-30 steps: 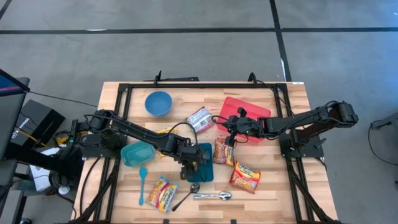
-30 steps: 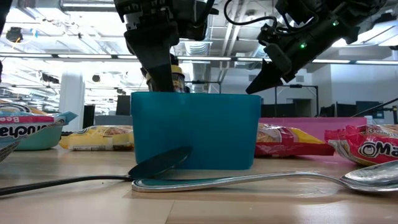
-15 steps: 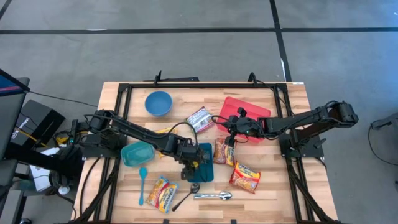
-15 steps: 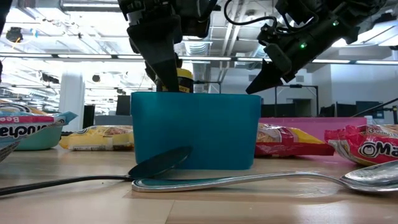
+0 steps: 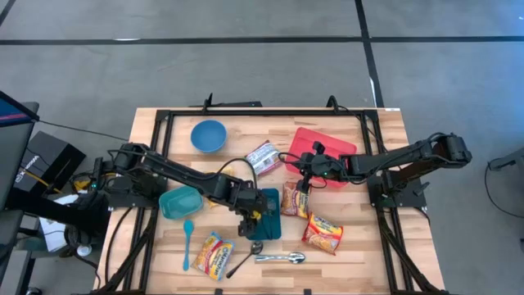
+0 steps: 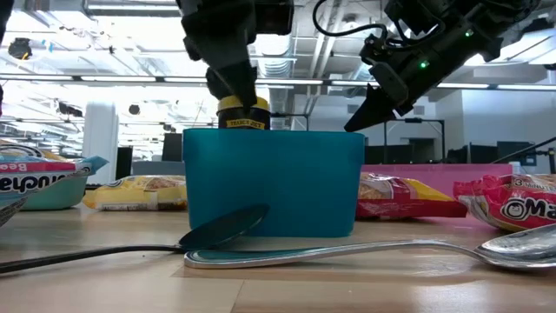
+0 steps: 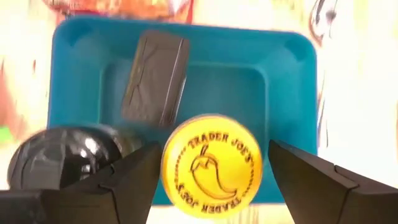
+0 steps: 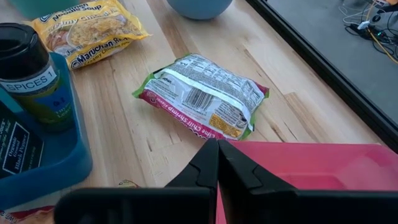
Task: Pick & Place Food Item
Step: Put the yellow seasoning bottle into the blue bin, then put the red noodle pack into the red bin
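The left gripper hangs over the teal bin near the middle of the table, its two dark fingers spread wide apart. Between them, and touching neither, stands a jar with a yellow lid; a clear gap shows on each side of the lid in the left wrist view. The jar stands upright inside the bin at its left edge, next to a round black-lidded jar, with a dark pepper tin standing further along the bin floor. From table height the yellow lid pokes just above the bin's wall, and the left gripper's fingers rise directly above it. A dark spoon and a metal spoon lie in front of the bin. The right gripper waits with its fingers pressed together over the edge of the red tray, near a ramen packet and well apart from the jar. Other noodle packets and a blue bowl lie around the table.
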Robot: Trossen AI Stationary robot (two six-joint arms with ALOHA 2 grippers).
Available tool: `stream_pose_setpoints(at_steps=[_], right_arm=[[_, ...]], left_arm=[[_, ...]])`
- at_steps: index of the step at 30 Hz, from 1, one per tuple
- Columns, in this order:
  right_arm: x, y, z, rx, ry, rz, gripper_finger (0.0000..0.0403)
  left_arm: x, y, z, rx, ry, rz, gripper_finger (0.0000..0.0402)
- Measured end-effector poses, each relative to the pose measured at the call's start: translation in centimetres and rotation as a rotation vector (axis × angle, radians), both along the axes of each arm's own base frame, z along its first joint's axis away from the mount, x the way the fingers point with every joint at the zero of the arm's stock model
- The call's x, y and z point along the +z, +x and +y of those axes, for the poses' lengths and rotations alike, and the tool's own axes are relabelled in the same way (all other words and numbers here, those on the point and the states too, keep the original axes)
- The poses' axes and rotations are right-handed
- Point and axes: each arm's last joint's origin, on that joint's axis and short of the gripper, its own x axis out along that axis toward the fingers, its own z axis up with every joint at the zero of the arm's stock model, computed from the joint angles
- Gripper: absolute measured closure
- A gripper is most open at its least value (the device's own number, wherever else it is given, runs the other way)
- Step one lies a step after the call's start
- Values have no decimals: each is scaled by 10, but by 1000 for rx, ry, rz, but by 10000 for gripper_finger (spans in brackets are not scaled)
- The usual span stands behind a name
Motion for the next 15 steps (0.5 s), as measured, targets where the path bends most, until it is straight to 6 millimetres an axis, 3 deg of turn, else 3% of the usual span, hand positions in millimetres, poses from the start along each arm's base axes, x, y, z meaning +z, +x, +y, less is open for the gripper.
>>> stream_pose_setpoints(at_steps=[15], right_arm=[[-1, -1, 0, -1, 1, 8, 403]], left_arm=[[59, -24, 7, 12, -21, -181, 112]])
